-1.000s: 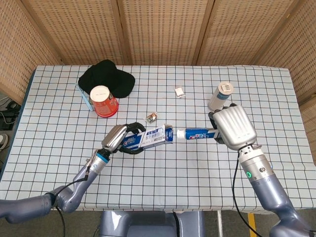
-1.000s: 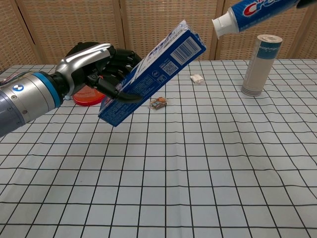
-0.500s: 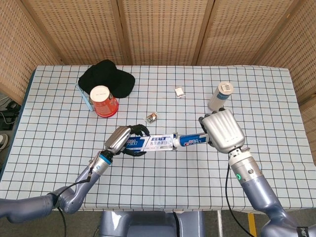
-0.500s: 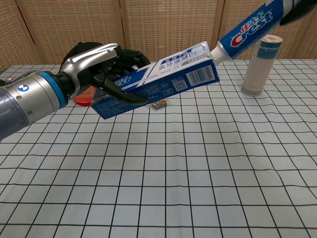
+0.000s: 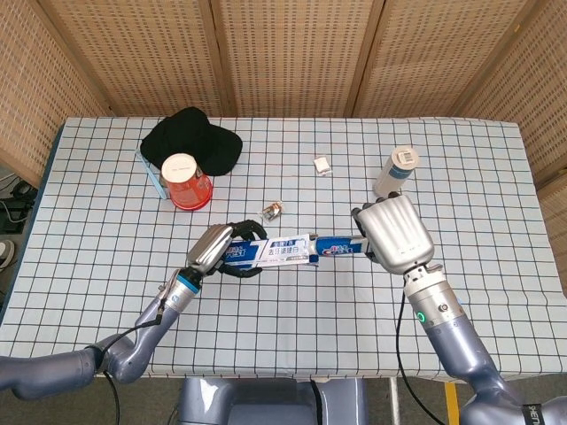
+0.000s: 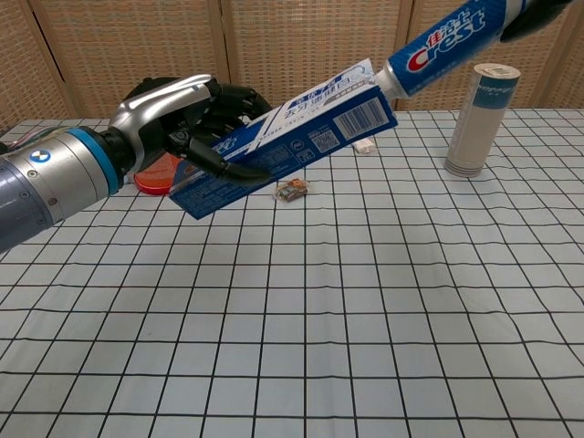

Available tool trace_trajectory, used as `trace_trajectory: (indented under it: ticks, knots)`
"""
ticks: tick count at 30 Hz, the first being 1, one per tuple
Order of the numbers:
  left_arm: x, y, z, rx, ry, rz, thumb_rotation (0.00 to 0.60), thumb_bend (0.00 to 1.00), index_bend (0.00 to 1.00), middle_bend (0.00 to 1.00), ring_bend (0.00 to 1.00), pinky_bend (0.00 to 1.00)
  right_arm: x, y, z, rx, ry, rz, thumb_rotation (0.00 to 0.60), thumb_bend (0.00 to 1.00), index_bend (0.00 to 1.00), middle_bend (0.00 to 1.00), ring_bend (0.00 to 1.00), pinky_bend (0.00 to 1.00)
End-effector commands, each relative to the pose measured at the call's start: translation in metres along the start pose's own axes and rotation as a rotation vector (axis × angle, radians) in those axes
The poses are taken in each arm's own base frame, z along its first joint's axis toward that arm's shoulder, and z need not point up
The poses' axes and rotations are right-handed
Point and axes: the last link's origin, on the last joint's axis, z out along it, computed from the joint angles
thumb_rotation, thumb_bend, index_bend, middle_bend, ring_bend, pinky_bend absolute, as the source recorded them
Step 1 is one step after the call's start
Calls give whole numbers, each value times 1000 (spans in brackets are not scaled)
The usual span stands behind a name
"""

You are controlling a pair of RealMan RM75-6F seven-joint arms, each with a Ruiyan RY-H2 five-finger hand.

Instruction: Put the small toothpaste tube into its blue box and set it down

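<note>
Tube (image 6: 436, 47), gripped by the right hand (image 5: 393, 234), now seems capped inside the box (image 6: 287, 146) the left hand (image 6: 187, 123) grips, so insertion is underway.

The toothpaste tube (image 6: 443, 46) enters the box (image 6: 283, 146) from the right, above the table (image 6: 301, 310).

Lighting was bright, even and diffuse in both views, apparently from overhead. Shadows on the checked tablecloth (image 5: 106, 221) were soft and faint. The silver back of the right hand (image 5: 392, 232) and of the left hand (image 6: 173, 123) carried mild highlights, no blown glare. Head view was sharp throughout. In the chest view the grid lines bowed slightly toward the edges; the near forearm looked slightly soft.
</note>
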Motion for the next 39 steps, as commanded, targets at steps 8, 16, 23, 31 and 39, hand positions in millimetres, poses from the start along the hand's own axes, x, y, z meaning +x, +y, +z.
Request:
trace_trajectory:
  ticks: [8,16,23,31,39]
  knots:
    - [-4,4,2,-8,0,-55,600,196,503,370,408,375,-5,-11,0,36,-11,-11,600,530,749,722,664,604]
    - [-9,7,2,-8,-3,-103,600,196,505,372,408,375,-4,-18,1,43,4,-1,600,521,747,721,664,604]
    - [-14,11,4,-9,1,-147,600,196,506,374,408,375,-4,-24,1,58,14,-19,600,455,714,684,655,604]
    - [-25,18,7,-15,-4,-203,600,197,510,376,408,375,-3,-31,1,72,23,-64,600,24,49,39,133,217]
    - [-37,25,10,-22,4,-293,600,202,518,383,408,374,10,-30,-3,72,104,-123,600,0,0,0,17,80]
